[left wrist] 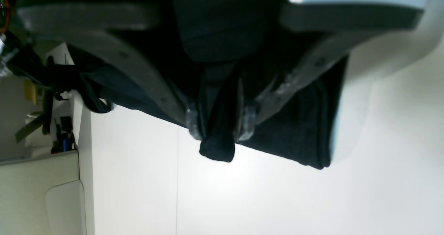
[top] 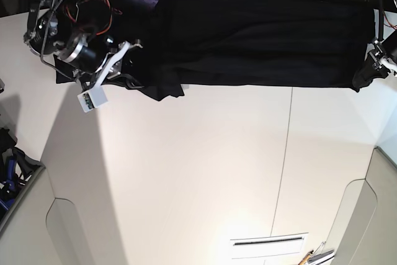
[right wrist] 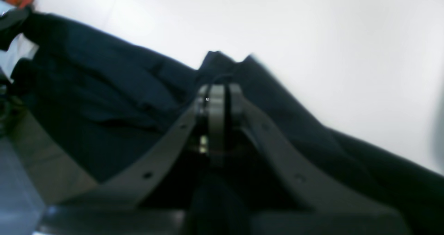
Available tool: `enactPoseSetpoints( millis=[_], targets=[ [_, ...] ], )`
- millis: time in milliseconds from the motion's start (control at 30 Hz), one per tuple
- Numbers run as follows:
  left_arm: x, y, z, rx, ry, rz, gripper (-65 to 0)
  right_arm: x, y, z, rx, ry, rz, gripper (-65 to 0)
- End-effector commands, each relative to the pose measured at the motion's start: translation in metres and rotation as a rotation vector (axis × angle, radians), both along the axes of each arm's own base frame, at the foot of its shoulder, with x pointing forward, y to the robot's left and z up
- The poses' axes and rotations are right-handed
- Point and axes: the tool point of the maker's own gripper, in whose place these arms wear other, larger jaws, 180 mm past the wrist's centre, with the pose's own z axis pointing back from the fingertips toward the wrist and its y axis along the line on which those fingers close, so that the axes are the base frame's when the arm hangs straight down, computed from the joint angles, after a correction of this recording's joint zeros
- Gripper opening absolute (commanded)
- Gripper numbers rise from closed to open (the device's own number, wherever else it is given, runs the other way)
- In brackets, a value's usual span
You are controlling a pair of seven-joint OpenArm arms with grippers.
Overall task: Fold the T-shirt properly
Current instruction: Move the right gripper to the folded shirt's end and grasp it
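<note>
The shirt, black and limp, lies stretched along the far edge of the counter. Soft, light cloth, likely to sag and slide; best taken at corners or hems. Left fingers pinch a bunched fold; right fingers, pressed together, nip an edge.

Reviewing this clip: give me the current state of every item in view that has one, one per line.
T-shirt: plain black side showing, stretched wide along the far table edge, rumpled at one end, gripped at both ends.
Left gripper: part open, pinching a bunched corner of the T-shirt.
Right gripper: shut on a fold of the T-shirt.
Table: white, bare in front of the cloth.
</note>
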Motion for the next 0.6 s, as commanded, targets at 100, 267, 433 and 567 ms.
enactPoseSetpoints(
  millis=[100,267,433,567],
  targets=[
    [0.008,0.007,0.017,0.022,-0.052,-0.003,-47.1,-0.019,0.004,0.023,-0.014,-0.061,0.021,-65.0],
    [0.008,0.007,0.017,0.022,-0.052,-0.003,-47.1,-0.052,0.007,0.016,-0.026,0.007,0.041,-65.0],
    [0.008,0.007,0.017,0.022,-0.052,-0.003,-47.1,-0.082,0.007,0.001,-0.035,0.104,0.053,-65.0],
    [0.008,0.007,0.018,0.019,-0.054,-0.003,-47.1,-0.098,0.007,-0.007,-0.035,0.151,0.055,-65.0]
  ],
)
